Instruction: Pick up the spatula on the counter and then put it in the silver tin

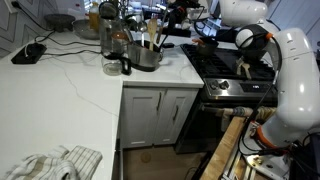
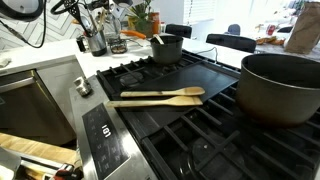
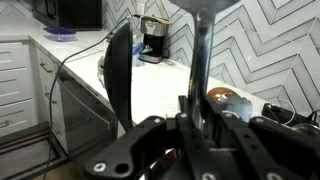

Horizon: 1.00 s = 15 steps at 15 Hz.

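In an exterior view, a white counter [image 1: 60, 90] ran beside a black stove [image 1: 235, 80], with the robot's white arm [image 1: 295, 80] at the right edge. The silver tin [image 1: 146, 58] stood on the counter corner nearest the stove, with a few pale utensil handles sticking up out of it and a taller glass jar [image 1: 112, 40] just beside it. A crumpled cloth [image 1: 55, 162] lay at the bottom of the counter. The gripper was too dark and small there to make out. In an exterior view across the stove top, two wooden utensils [image 2: 160, 100] lay side by side on the flat black griddle [image 2: 215, 85], near a large dark pot [image 2: 285, 85]. In the wrist view, the gripper [image 3: 200, 115] came in from the bottom edge, and the spatula [image 3: 205, 60] rose straight up from between its fingers, its shaft slim and greyish in the light and widening at the top edge. The fingers looked pressed against the shaft, pinching it. A dark curved utensil [image 3: 120, 80] stood to the left, and a coffee maker [image 3: 152, 40] sat on the counter before a herringbone-tiled wall [image 3: 270, 50].
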{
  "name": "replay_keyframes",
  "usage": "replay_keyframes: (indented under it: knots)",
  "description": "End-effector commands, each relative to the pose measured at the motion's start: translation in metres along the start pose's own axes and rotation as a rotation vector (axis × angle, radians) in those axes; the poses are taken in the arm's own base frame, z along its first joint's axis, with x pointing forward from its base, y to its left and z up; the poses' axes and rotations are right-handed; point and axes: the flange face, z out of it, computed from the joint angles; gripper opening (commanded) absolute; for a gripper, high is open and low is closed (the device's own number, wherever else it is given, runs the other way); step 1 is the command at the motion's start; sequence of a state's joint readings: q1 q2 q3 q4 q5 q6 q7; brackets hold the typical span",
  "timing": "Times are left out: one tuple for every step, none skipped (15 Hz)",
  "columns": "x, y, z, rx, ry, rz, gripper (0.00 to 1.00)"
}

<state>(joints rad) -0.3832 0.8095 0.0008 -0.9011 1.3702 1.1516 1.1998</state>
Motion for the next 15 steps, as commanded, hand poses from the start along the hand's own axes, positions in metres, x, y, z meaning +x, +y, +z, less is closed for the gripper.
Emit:
replay_keyframes:
  knots:
    - [0.014,0.004,0.0,-0.009,-0.056,0.067,0.05]
    - [0.018,0.004,0.002,-0.008,-0.06,0.078,0.05]
    - [0.023,0.003,0.003,-0.005,-0.065,0.086,0.05]
    - [0.027,0.003,0.004,-0.002,-0.076,0.093,0.05]
    - [0.031,0.002,0.006,0.002,-0.087,0.097,0.05]
    - [0.035,0.0,0.008,0.007,-0.095,0.1,0.05]
    - [0.039,-0.001,0.011,0.005,-0.112,0.097,0.05]
    - [0.043,-0.001,0.015,0.007,-0.121,0.104,0.05]
    - [0.047,-0.002,0.018,0.004,-0.132,0.107,0.05]
    - [0.052,-0.003,0.022,-0.001,-0.107,0.121,0.05]
    - [0.056,-0.003,0.025,-0.005,-0.102,0.13,0.05]
    - [0.06,-0.004,0.027,-0.007,-0.073,0.136,0.05]
    - [0.063,-0.004,0.03,-0.012,-0.074,0.147,0.05]
    - [0.068,-0.003,0.031,-0.015,-0.058,0.155,0.05]
    - [0.071,-0.003,0.033,-0.018,-0.047,0.163,0.05]
